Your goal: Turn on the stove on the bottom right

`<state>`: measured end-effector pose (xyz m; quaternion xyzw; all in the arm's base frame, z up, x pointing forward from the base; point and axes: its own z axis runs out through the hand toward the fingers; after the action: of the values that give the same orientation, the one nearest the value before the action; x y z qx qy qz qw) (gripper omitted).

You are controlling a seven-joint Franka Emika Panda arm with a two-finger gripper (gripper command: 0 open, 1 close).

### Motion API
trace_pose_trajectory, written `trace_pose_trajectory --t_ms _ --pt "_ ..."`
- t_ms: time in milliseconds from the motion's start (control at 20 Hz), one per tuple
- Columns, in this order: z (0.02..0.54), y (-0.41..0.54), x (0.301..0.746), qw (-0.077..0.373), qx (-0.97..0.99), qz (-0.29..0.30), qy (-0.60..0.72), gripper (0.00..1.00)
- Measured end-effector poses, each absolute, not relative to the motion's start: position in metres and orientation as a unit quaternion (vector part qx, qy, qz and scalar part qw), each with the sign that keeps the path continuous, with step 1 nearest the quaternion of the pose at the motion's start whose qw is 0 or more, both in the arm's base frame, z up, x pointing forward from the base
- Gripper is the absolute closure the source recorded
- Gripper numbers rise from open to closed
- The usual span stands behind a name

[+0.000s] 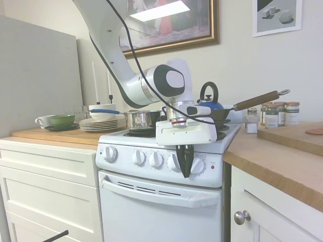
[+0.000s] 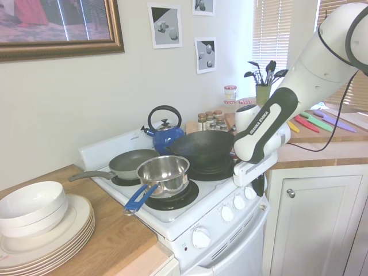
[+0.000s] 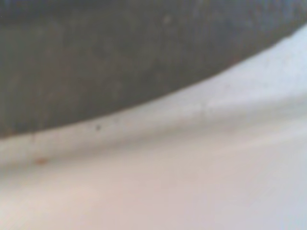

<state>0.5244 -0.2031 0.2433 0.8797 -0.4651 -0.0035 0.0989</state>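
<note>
The stove point(image 1: 161, 201) is a small white range with a row of round white knobs point(image 1: 156, 159) and a red indicator light point(image 1: 212, 167) at the right end of the panel. My gripper point(image 1: 185, 169) hangs fingers-down in front of the panel, between the fourth knob point(image 1: 174, 162) and the knob nearest the light point(image 1: 197, 165). Its dark fingers stand pressed together, and whether they touch a knob I cannot tell. From the other side the gripper point(image 2: 260, 185) sits at the stove's point(image 2: 213, 253) front corner. The wrist view shows only a blurred dark band over the white stove surface point(image 3: 192, 182).
On the burners stand a steel pot point(image 2: 165, 171) with a blue handle, a grey pan point(image 2: 133, 163), a black wok point(image 2: 202, 147) with a long wooden handle point(image 1: 255, 100), and a blue kettle point(image 2: 165, 135). Stacked plates point(image 2: 49, 233), spice jars point(image 1: 277, 114), white cabinets point(image 1: 48, 196).
</note>
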Motion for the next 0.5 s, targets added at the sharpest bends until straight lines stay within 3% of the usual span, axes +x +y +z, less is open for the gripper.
trace_pose_trajectory --t_ms 500 --pt "0.274 -0.187 0.517 0.085 0.888 0.033 -0.451 1.00"
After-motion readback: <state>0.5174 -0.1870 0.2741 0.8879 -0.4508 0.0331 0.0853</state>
